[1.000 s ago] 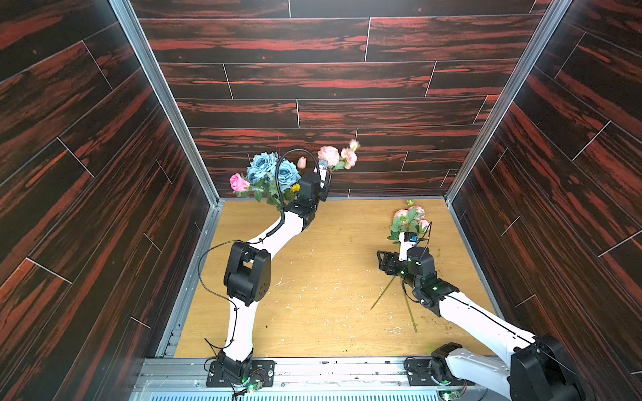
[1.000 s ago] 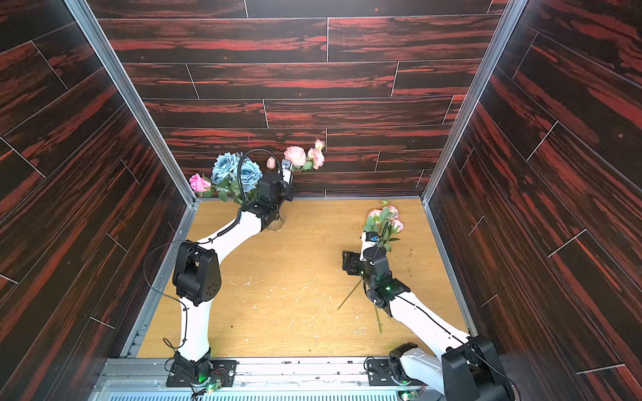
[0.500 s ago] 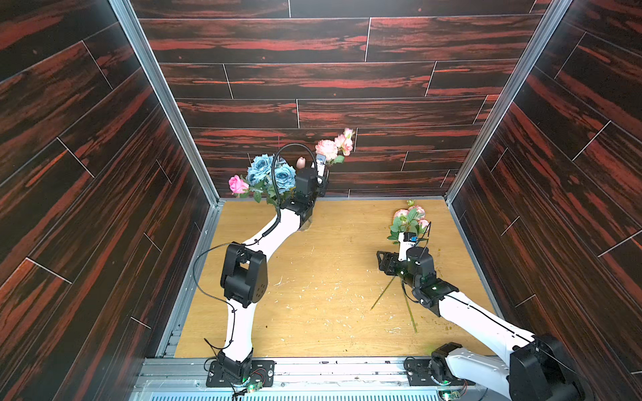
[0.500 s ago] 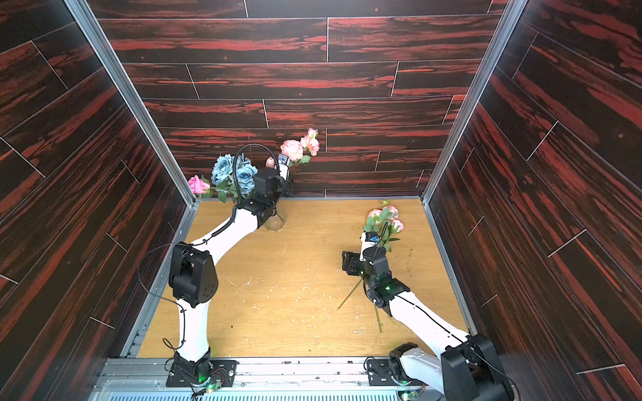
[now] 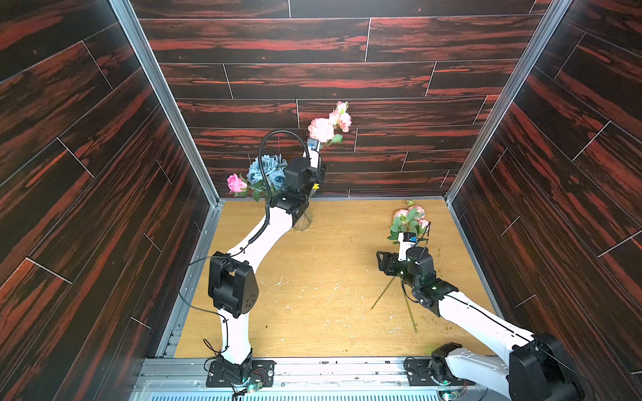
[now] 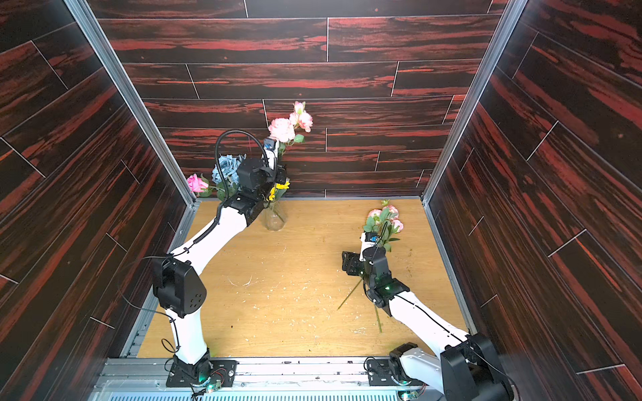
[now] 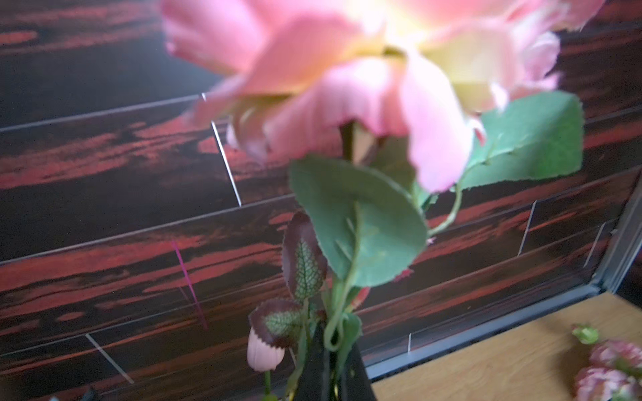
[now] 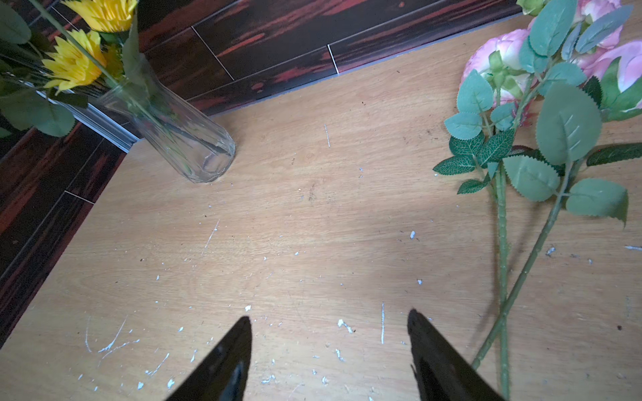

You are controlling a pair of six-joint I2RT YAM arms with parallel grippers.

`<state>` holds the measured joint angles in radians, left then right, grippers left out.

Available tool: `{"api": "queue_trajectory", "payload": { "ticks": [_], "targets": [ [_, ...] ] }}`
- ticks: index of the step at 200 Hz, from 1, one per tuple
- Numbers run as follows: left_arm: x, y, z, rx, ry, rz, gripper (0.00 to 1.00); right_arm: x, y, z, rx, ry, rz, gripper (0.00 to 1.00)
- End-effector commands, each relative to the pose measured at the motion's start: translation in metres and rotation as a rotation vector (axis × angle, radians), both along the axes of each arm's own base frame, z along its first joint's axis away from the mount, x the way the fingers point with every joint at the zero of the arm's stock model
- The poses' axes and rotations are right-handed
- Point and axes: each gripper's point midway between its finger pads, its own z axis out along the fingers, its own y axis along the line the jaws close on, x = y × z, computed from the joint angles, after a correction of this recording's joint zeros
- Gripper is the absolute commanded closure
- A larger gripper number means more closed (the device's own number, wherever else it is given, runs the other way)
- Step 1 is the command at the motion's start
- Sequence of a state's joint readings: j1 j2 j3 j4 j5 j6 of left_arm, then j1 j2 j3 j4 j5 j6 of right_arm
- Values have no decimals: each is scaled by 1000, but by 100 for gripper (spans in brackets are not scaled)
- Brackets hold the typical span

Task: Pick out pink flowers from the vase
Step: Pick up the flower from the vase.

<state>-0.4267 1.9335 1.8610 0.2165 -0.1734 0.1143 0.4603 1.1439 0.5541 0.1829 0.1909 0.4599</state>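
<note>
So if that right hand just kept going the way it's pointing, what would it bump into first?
Probably nothing soon: the open right hand points over the table, between the vase and the laid-down pink flowers. Eventually the back wall, though depth is unclear.

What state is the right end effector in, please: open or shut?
Open: the right end effector has its fingers spread apart, with only bare table between them.
</note>
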Motion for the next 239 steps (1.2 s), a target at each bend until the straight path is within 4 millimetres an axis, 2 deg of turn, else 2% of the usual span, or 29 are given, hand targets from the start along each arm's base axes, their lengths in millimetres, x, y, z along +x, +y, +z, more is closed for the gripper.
{"api": "queue_trajectory", "payload": {
  "ticks": [1,38,49,51,53,72,99,118,147,180,215,239],
  "targets": [
    [-41,9,86,-145,-166,-61,100,3,5,7,12,-11,12,27],
    [-71,11,132,-227,-238,-136,100,3,6,6,12,-9,14,27],
    [-74,9,135,-243,-241,-156,100,3,6,6,13,-10,13,27],
    [-85,13,148,-254,-265,-163,100,3,6,6,14,-10,13,27],
    [-88,14,153,-259,-272,-166,100,3,6,6,14,-10,13,27],
    [-107,16,173,-296,-304,-213,100,4,6,6,14,-9,13,27],
    [-127,15,191,-342,-319,-283,100,3,7,5,15,-6,17,27],
    [-138,10,193,-380,-299,-347,100,3,8,7,20,-10,25,28],
    [-144,-10,179,-423,-194,-485,100,-1,15,15,50,-35,70,27],
    [-150,-41,142,-409,-54,-661,100,-14,41,33,141,-76,226,26],
    [-166,-72,94,-351,102,-868,100,-48,64,71,284,-220,436,19],
    [-174,-81,61,-321,198,-931,100,-66,67,91,332,-306,513,16]
  ]
}}
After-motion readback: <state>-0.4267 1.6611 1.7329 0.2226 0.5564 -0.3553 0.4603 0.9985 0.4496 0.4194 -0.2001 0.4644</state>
